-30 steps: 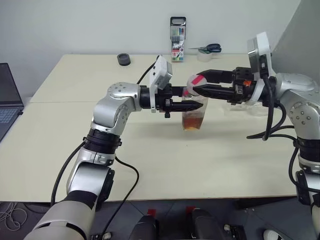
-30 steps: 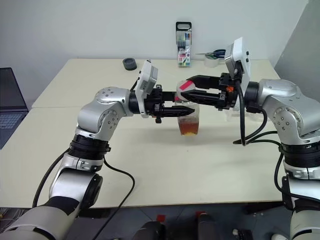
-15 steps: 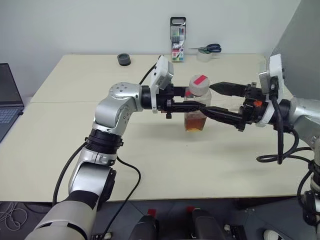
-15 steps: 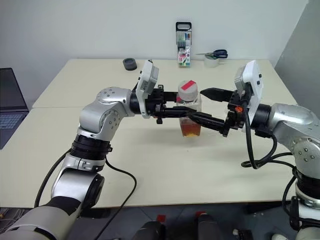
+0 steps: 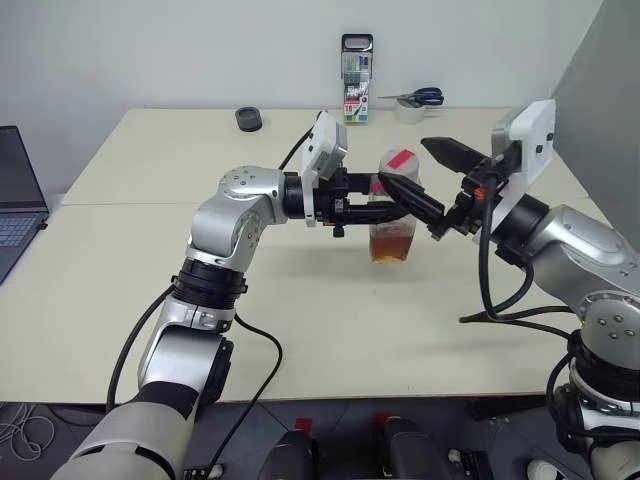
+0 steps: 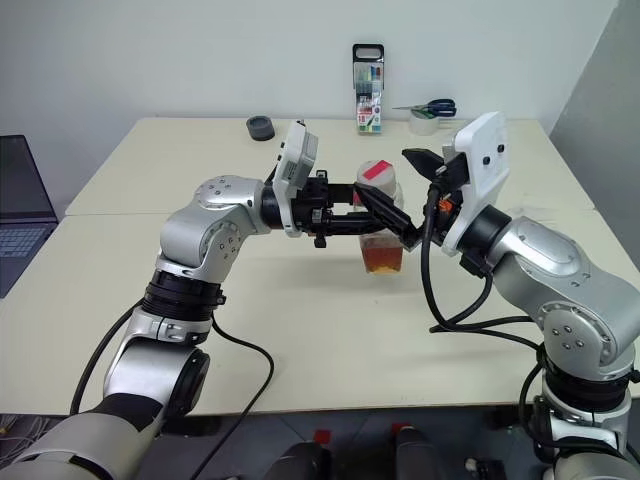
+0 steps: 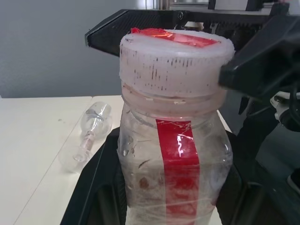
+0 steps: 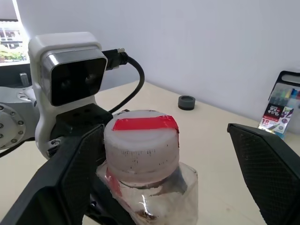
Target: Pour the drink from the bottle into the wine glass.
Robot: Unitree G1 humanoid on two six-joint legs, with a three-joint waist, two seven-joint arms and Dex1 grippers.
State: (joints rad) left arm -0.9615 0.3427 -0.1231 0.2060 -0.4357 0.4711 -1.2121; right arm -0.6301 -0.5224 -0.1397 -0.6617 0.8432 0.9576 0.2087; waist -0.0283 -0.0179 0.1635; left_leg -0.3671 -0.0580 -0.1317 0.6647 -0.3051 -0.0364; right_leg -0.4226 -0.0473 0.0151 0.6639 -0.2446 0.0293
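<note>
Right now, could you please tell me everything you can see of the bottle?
The bottle is small, clear plastic and wide-mouthed, standing upright with amber drink in its lower part. Its ribbed white cap is on, crossed by a red strip. The left gripper clamps its body; the right gripper is open around the cap.

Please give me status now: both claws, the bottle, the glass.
Left claw shut on bottle, upright above the table. Right claw open, fingers either side of white cap, not gripping. Wine glass lying on its side on table. Nothing blocking.
</note>
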